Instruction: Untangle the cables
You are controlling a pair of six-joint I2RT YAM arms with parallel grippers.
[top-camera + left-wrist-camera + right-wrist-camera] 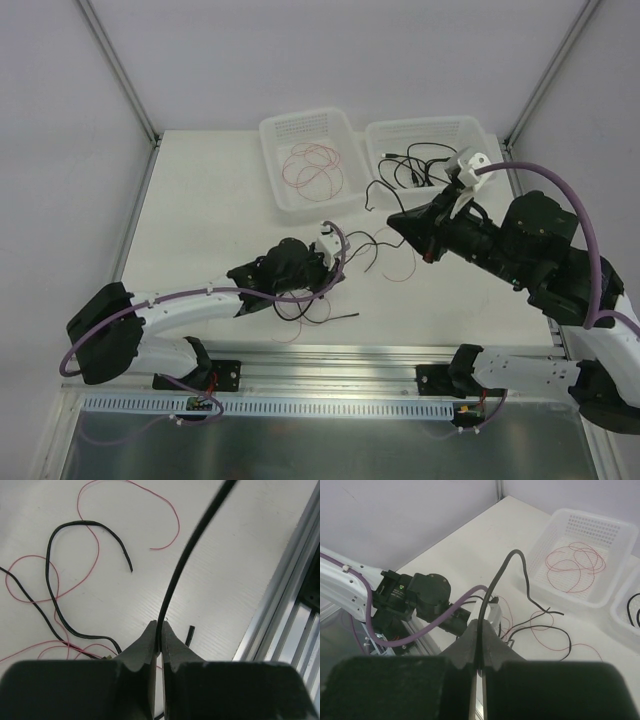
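A loose tangle of black and red cables (352,258) lies on the white table between my grippers. My left gripper (244,306) is low near the front edge. In the left wrist view it (160,626) is shut on a black cable (175,575) that rises up and to the right. My right gripper (394,220) is right of the tangle. In the right wrist view it (480,626) is shut on a black cable (492,591) that arches up and then drops to the table. I cannot tell whether both hold the same cable. Another black cable (54,605) and a red wire (167,510) lie loose on the table.
Two white baskets stand at the back: the left one (275,190) holds coiled red wires (312,165), the right one (478,130) holds black cables (410,168). An aluminium rail (400,358) runs along the near edge. The left arm's wrist (415,600) is to the left of my right gripper.
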